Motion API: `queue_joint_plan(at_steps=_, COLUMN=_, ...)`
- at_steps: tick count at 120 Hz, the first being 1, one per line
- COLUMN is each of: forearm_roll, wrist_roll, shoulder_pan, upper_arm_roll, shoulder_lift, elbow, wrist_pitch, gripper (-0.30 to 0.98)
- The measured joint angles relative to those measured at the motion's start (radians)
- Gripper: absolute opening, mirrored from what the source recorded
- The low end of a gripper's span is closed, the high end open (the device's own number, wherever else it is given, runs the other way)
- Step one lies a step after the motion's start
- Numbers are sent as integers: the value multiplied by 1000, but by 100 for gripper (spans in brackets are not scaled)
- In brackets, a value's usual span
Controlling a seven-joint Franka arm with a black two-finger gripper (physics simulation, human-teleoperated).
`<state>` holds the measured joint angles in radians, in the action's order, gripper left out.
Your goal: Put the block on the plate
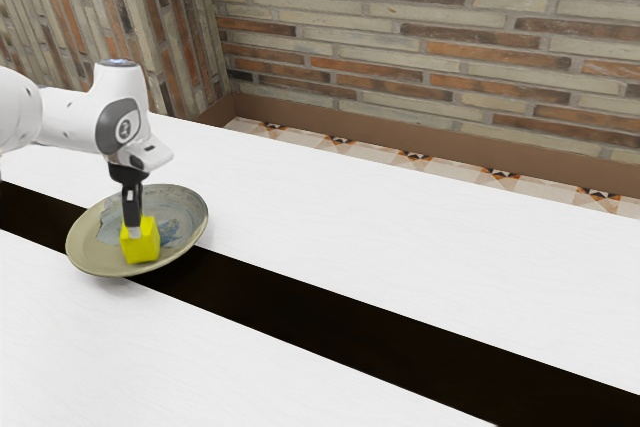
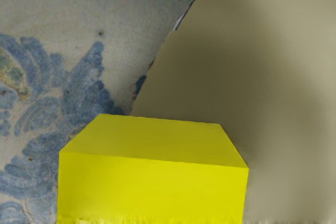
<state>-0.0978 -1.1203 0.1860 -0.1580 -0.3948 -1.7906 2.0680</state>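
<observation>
One smooth block (image 1: pixel 141 246), round patterned plate (image 1: pixel 92 251)

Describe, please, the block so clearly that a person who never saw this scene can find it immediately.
Start at the white table and follow its dark stripe to the round plate near the exterior view's left. Against the plate, at the black gripper's lower end, is the block. Its plain bright yellow and straight edges distinguish it from the dull, round, blue-patterned plate.
</observation>
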Motion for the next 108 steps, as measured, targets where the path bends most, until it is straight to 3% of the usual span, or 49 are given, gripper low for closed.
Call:
queue_joint_plan(at_steps=18, forearm_roll=20, wrist_roll=-10, shoulder_pan=-39, upper_arm_roll=3, shoulder_lift=101, elbow=-7, wrist_pitch=-50, gripper=64)
queue_joint_plan(at_steps=38, forearm_roll=102, wrist_roll=-10, shoulder_pan=-163, upper_arm_roll=1, shoulder_lift=173, elbow=-13, wrist_pitch=-123, gripper=67)
queue_joint_plan(at_steps=60, forearm_roll=126, wrist_roll=12, shoulder_pan=-314, upper_arm_roll=-50, shoulder_lift=254, elbow=23, wrist_pitch=-204, gripper=68)
queue_joint_plan(at_steps=82, forearm_roll=123, wrist_roll=33, shoulder_pan=-342, upper_arm_roll=-53, shoulder_lift=262, elbow=175, wrist_pitch=-318, gripper=68)
queue_joint_plan(at_steps=108, forearm_roll=127, wrist_roll=52, shoulder_pan=-346, upper_arm_roll=-52, shoulder_lift=270, elbow=215, wrist_pitch=-386, gripper=68)
